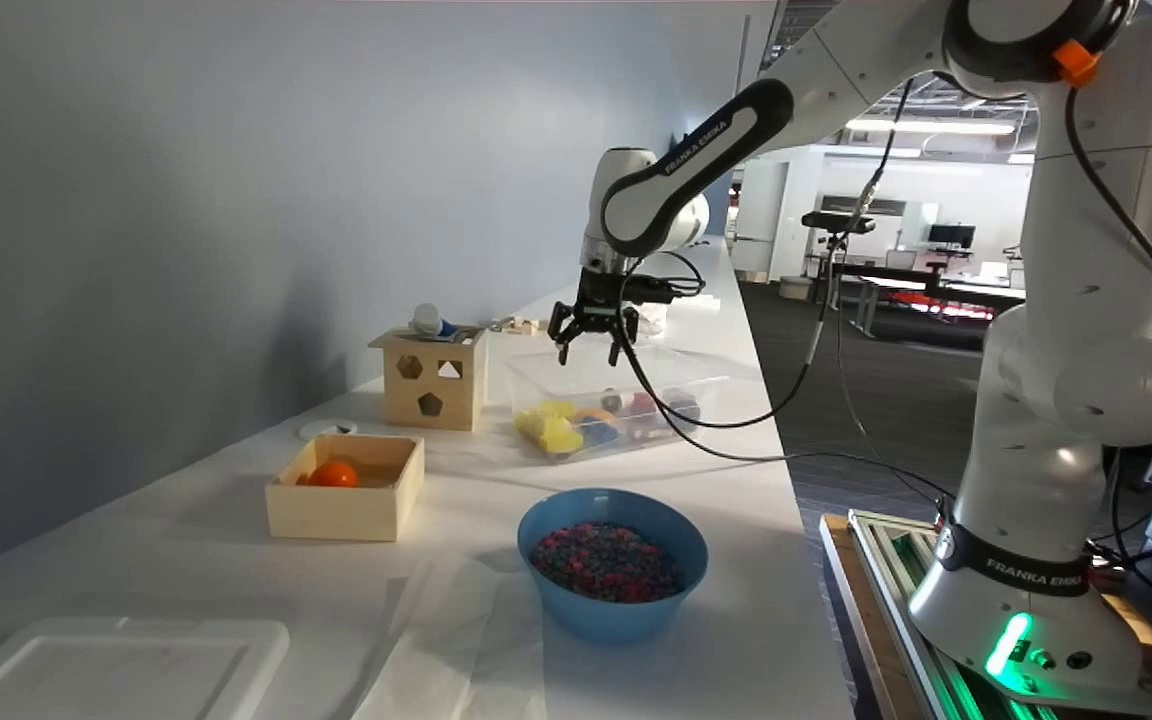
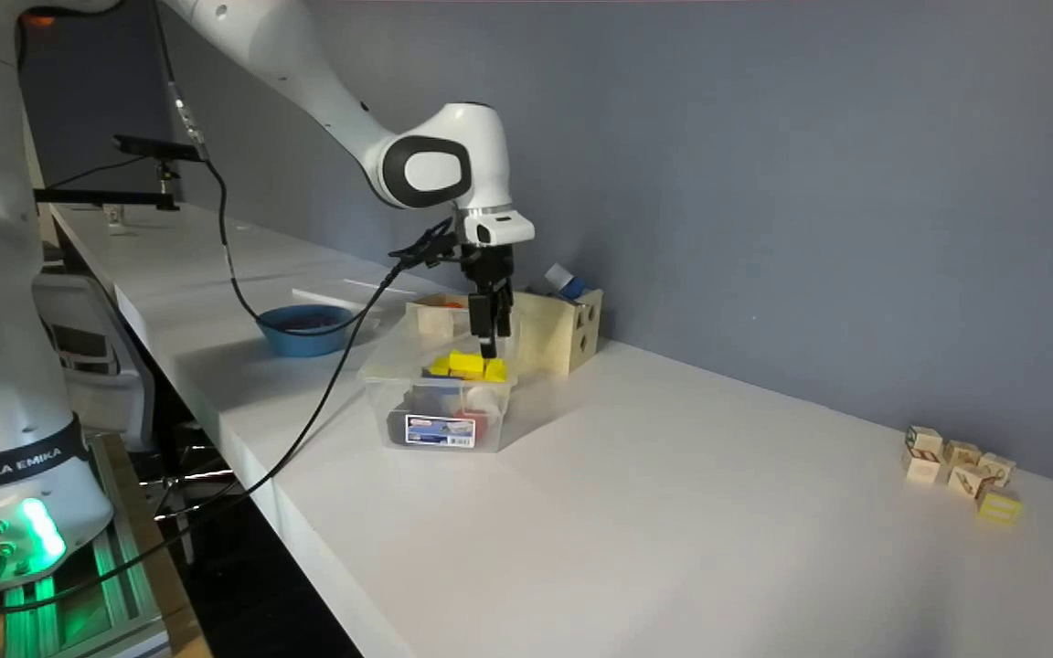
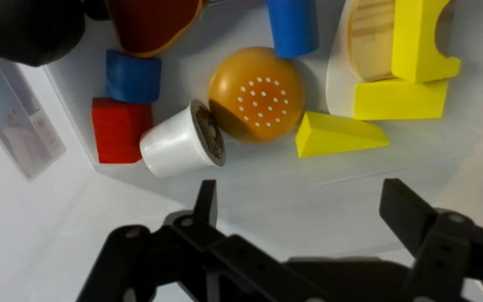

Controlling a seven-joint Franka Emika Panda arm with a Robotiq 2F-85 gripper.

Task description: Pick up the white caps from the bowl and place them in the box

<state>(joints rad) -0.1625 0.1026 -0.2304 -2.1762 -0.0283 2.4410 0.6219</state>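
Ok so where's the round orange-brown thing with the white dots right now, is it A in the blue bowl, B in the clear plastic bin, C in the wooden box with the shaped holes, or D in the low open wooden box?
B, since the wrist view shows the dotted round piece near a yellow wedge inside the clear plastic bin.

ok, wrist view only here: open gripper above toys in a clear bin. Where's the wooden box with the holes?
Observer: The wooden box stands between the clear bin and the wall.
Operator: Anything on top?
Observer: A white-and-blue item shows at its top; resting or sticking out, can't tell.
Operator: Small whitish dish?
Observer: The small whitish dish shows just behind the low tan box in an exterior view; contents too small to make out.
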